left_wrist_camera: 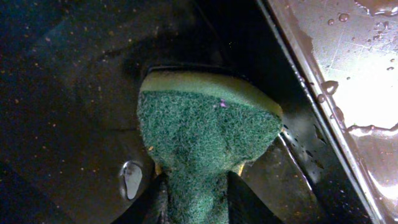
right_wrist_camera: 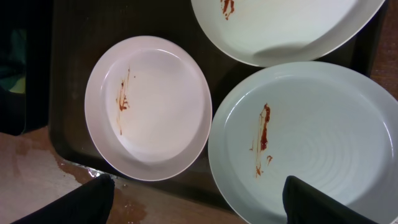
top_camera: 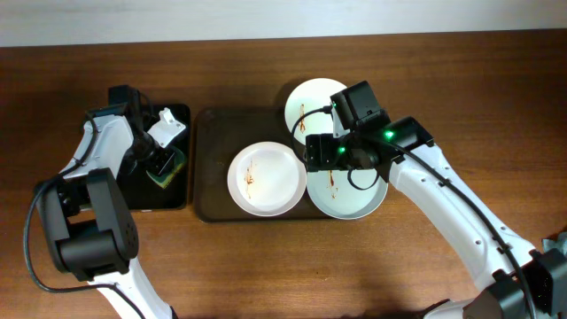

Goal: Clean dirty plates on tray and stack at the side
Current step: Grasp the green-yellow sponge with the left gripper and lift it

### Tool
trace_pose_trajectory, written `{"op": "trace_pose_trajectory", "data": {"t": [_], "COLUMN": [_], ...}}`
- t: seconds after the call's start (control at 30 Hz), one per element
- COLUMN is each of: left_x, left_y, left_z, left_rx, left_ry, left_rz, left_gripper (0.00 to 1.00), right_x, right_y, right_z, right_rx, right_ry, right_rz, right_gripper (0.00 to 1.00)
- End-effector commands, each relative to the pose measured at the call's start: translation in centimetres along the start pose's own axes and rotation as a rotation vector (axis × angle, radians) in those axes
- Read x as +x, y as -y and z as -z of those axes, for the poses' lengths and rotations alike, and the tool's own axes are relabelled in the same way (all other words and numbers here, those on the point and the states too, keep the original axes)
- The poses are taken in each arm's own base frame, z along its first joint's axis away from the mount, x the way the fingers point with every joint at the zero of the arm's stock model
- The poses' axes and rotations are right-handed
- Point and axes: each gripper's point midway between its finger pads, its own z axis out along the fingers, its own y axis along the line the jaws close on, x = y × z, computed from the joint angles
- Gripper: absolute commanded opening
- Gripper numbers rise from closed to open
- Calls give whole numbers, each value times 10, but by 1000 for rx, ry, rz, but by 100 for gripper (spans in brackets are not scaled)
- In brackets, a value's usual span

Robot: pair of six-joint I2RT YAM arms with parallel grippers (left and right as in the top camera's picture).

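Three dirty plates with brown-orange smears lie on the dark-brown tray: one at the middle, one at the back, one at the right. My right gripper hovers open and empty above them. In the right wrist view its fingers straddle the gap between the middle plate and the right plate; the back plate is at the top. My left gripper is shut on a green sponge over the small black tray.
The narrow glossy black tray lies left of the brown tray, its wet surface filling the left wrist view. Water wets the table by the brown tray's near edge. The wooden table extends in front.
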Motion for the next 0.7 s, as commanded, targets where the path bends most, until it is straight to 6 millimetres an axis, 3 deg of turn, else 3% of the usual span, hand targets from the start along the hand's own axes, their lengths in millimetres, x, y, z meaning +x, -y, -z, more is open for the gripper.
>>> {"op": "trace_pose_trajectory", "data": {"t": [0.0, 0.13, 0.2, 0.47, 0.57, 0.67], "left_x": [1, -21, -27, -15, 6, 8], "left_y": [7, 32, 45, 43, 33, 32], "left_z": [-6, -2, 2, -4, -15, -15], "left_rx": [38, 185, 259, 236, 155, 143], "left_ry": [8, 139, 183, 111, 2, -18], "left_rz": [-8, -3, 19, 129, 285, 421], "left_gripper": [27, 27, 17, 17, 17, 17], "right_x": [-5, -5, -5, -6, -6, -7], "right_y": [-2, -2, -2, -2, -2, -3], "right_z": [0, 0, 0, 0, 0, 0], "right_rx": [6, 6, 6, 4, 4, 3], "right_ry": [11, 11, 12, 16, 16, 20], "right_rz": [4, 4, 4, 5, 5, 5], "right_gripper": [87, 87, 87, 87, 87, 87]}}
